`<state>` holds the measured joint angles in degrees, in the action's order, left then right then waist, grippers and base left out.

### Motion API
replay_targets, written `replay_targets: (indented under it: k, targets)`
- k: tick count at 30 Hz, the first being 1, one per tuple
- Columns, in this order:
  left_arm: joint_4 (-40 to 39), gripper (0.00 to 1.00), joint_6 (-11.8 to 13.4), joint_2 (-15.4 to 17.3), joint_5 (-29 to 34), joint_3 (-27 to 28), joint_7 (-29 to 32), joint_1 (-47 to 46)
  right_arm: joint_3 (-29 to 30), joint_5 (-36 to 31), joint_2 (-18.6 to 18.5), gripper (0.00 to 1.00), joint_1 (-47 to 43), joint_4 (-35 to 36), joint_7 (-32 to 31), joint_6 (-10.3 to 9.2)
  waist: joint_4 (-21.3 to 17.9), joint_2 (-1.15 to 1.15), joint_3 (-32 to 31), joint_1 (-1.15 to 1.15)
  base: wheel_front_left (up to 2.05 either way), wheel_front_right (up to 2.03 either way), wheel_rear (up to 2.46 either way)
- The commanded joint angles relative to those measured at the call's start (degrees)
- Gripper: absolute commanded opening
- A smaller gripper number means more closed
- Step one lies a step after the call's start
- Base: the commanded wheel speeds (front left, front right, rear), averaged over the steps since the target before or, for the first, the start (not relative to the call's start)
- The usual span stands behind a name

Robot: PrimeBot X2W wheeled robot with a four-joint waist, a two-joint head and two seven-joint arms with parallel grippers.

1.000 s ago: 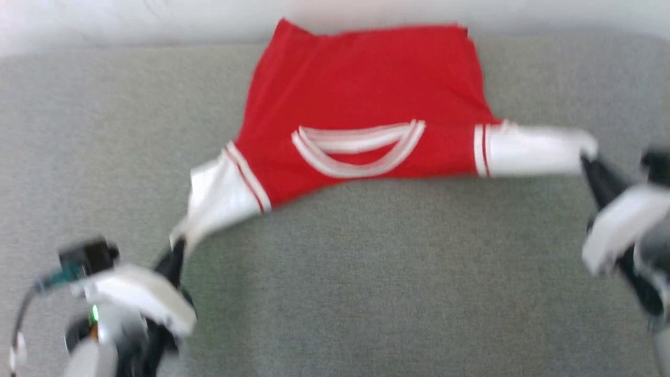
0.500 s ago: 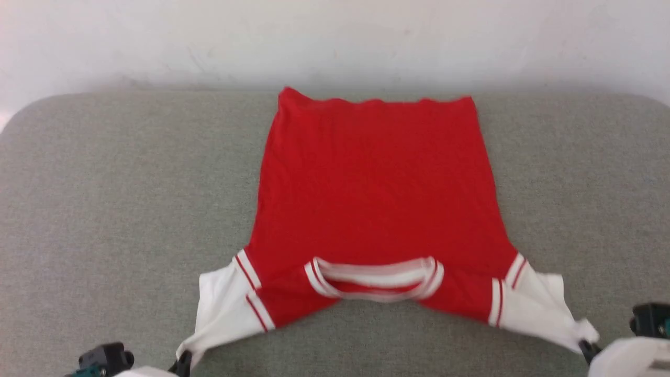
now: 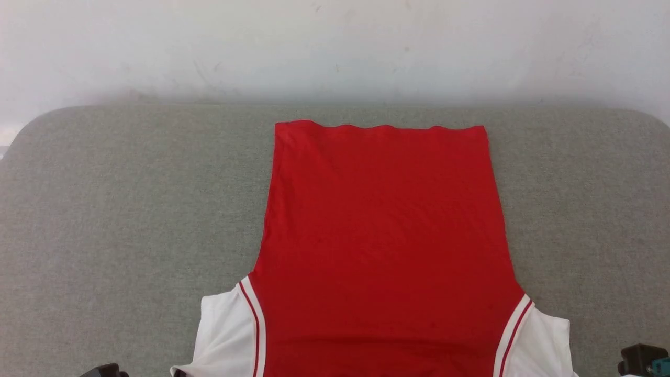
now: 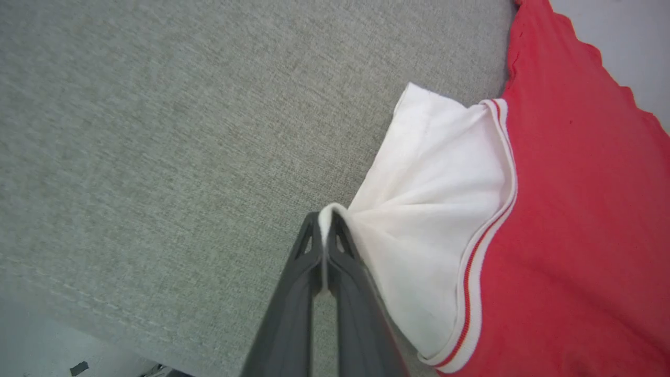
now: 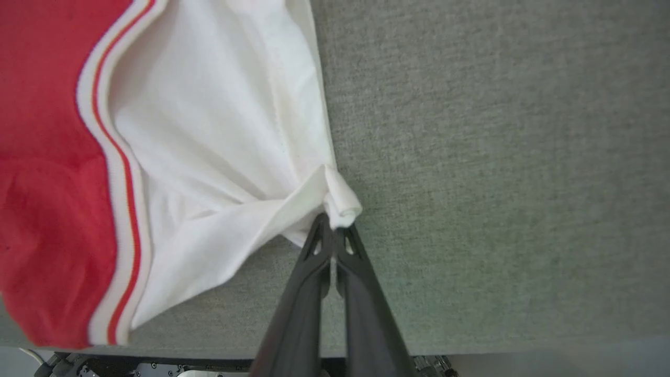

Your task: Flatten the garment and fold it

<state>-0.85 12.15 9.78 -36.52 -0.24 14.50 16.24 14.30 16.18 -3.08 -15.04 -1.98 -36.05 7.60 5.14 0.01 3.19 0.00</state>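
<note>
- Garment [image 3: 382,235]: spread flat on the middle of the surface [image 3: 131,209], with its hem toward the wall [image 3: 335,47] and just short of the far edge. The shoulders lie toward the robot and are cut off by the lower edge of the head view.
- Face turned up: plain red and smooth, with a faint ripple along the hem.
- Trim [image 4: 473,272]: a red-and-white striped band joins each white sleeve to the red body.
- Left fingers [image 4: 298,298]: pressed together on a pinch of the left sleeve [image 4: 429,209] at its outer edge. The cloth fans out in folds from the pinch.
- Right fingers [image 5: 309,293]: clamped on a rolled corner of the right sleeve [image 5: 209,131]. Creases run from that corner toward the trim.
- Surface: grey woven cloth with rounded far corners. Its near edge shows in both wrist views.
- Wall: pale and lightly scuffed, directly behind the surface.
- Head view, lower corners: a dark block with a teal part [image 3: 641,361] at the right and a second dark block [image 3: 104,370] at the left, both apart from the garment.
- Right wrist view, below the near edge: a dark frame with screws [image 5: 157,366] and a white cable [image 5: 29,356].
- Left wrist view, beyond the near edge: pale floor [image 4: 31,351] with a small dark scrap [image 4: 79,368] on it.
</note>
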Motion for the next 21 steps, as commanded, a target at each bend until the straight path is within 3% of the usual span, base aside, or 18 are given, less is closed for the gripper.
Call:
replay_targets:
  k: [1, 9, 16, 21]
  targets:
    - [-0.40, 0.00, -0.58, -0.42, -0.46, -0.04, -0.52, -0.53, -0.80, 0.50, 0.19, 1.00, 0.55, -1.26, 0.71, -0.11, 0.15, -0.01, -0.16, 0.00, 0.00, 0.00, 0.00]
    - [-1.30, 0.00, -1.14, -0.65, -0.51, -1.03, -0.70, -0.60, -0.11, -0.39, 0.20, 1.00, 1.41, 0.75, 4.05, -0.11, 0.87, -0.01, -0.67, 0.00, 0.00, 0.00, 0.00]
    - [-3.47, 0.00, -1.52, -0.73, -0.28, -2.12, -0.71, -0.90, 2.28, -2.88, 0.20, 1.00, 7.43, 5.53, 15.71, -0.11, 2.28, -0.01, 0.15, 0.00, 0.00, 0.00, 0.00]
    - [-5.34, 0.00, -1.37, -1.09, -0.07, -2.74, -0.85, -2.23, 2.65, -6.99, -0.05, 1.00, 17.89, 3.18, 24.10, -0.11, 3.62, -0.01, 2.85, 0.00, 0.00, 0.00, 0.00]
